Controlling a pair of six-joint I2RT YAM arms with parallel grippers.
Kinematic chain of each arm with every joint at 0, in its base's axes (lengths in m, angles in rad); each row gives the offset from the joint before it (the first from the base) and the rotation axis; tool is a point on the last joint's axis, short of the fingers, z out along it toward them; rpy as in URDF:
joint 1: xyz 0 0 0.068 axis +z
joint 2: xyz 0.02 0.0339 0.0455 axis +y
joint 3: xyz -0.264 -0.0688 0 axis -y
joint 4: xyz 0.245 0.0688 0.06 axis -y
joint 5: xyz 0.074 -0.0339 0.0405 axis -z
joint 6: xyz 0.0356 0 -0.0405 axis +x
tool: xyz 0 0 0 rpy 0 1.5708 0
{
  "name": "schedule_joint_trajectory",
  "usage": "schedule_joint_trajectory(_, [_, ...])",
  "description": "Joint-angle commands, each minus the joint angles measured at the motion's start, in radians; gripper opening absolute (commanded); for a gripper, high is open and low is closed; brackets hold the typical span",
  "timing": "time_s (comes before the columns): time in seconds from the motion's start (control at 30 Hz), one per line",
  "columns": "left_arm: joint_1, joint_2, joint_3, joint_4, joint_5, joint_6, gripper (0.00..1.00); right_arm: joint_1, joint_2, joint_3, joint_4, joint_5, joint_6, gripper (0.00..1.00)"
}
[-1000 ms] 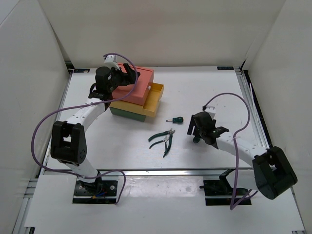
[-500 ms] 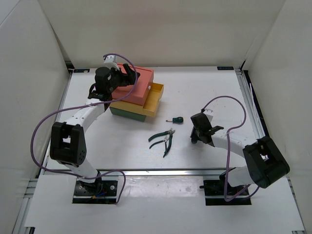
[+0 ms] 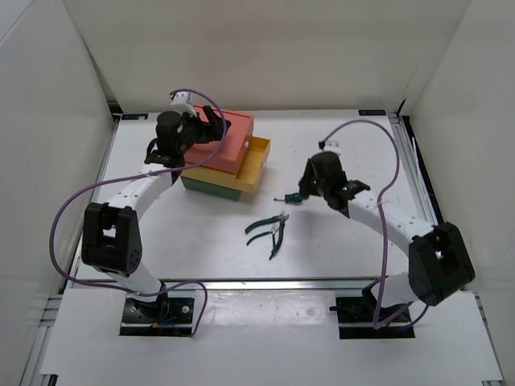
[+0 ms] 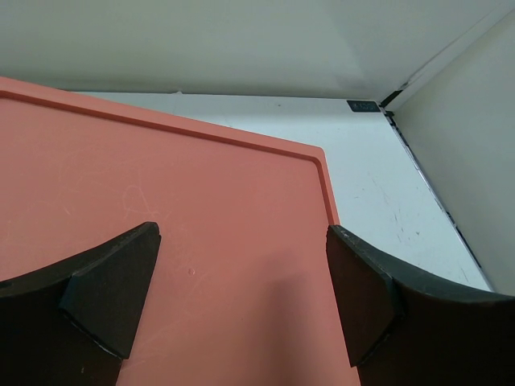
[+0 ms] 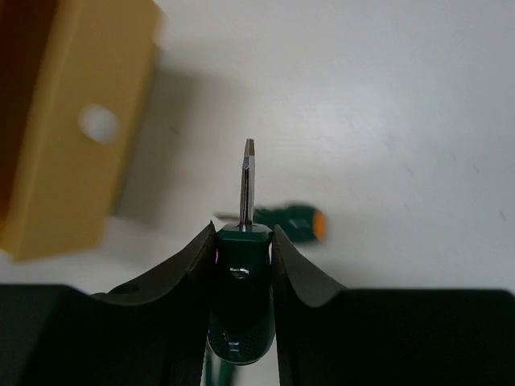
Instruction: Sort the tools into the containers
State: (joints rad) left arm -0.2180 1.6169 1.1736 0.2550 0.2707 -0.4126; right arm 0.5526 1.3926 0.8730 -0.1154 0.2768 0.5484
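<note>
My right gripper (image 5: 242, 237) is shut on a stubby green-handled screwdriver (image 5: 240, 277), its blade pointing ahead. It hangs above the table over a second green screwdriver (image 5: 296, 220), which lies flat and also shows in the top view (image 3: 290, 198). The yellow drawer (image 5: 72, 121) stands pulled out, just ahead and left of the right gripper (image 3: 306, 188). My left gripper (image 4: 241, 297) is open and empty over the top of the salmon-red box (image 4: 201, 201). Two dark-green-handled pliers (image 3: 269, 229) lie on the table. No wrenches are in view.
The three boxes are stacked at the back left: salmon-red (image 3: 233, 145) on top, yellow (image 3: 256, 165) in the middle, dark green (image 3: 199, 184) at the bottom. White walls enclose the table on three sides.
My right arm has swung up and to the left, from near the pliers to a spot over the lying screwdriver, close to the open yellow drawer. The left arm has stayed still.
</note>
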Motion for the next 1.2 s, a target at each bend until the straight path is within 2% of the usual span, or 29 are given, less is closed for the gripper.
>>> schedule_joint_trajectory(0.0, [0.005, 0.003, -0.052, -0.188, 0.005, -0.022, 0.96, 0.021, 0.089, 0.213, 0.072, -0.08, -0.064, 0.0])
schedule_joint_trajectory(0.3, [0.003, 0.003, -0.051, -0.178, 0.018, -0.025, 0.96, 0.07, 0.46, 0.669, 0.011, -0.215, -0.058, 0.0])
schedule_joint_trajectory(0.43, [0.005, 0.012, -0.048, -0.177, 0.021, -0.023, 0.96, 0.078, 0.559, 0.756, 0.011, -0.293, -0.039, 0.0])
schedule_joint_trajectory(0.5, [0.005, 0.012, -0.048, -0.175, 0.024, -0.023, 0.96, 0.089, 0.58, 0.767, 0.014, -0.309, -0.039, 0.15])
schedule_joint_trajectory(0.53, [0.005, 0.009, -0.045, -0.175, 0.024, -0.025, 0.96, 0.092, 0.583, 0.768, 0.017, -0.31, -0.039, 0.28])
schedule_joint_trajectory(0.6, [0.005, 0.012, -0.045, -0.175, 0.024, -0.026, 0.96, 0.092, 0.571, 0.758, 0.023, -0.311, -0.042, 0.41])
schedule_joint_trajectory(0.63, [0.005, 0.015, -0.046, -0.177, 0.024, -0.023, 0.96, 0.089, 0.547, 0.741, 0.029, -0.303, -0.045, 0.51])
schedule_joint_trajectory(0.7, [0.005, 0.015, -0.045, -0.175, 0.03, -0.025, 0.96, 0.079, 0.507, 0.706, 0.048, -0.277, -0.045, 0.59])
schedule_joint_trajectory(0.83, [0.003, 0.015, -0.045, -0.178, 0.03, -0.026, 0.96, 0.021, 0.323, 0.551, 0.109, -0.185, -0.082, 0.65])
schedule_joint_trajectory(0.93, [0.005, 0.009, -0.048, -0.178, 0.033, -0.026, 0.96, -0.016, 0.255, 0.491, 0.105, -0.172, -0.159, 0.68])
schedule_joint_trajectory(1.03, [0.003, 0.006, -0.045, -0.177, 0.03, -0.023, 0.96, -0.055, 0.264, 0.422, 0.03, -0.209, -0.254, 0.7])
schedule_joint_trajectory(1.17, [0.003, 0.009, -0.045, -0.184, 0.027, -0.02, 0.96, -0.077, 0.301, 0.293, 0.023, -0.26, -0.376, 0.71])
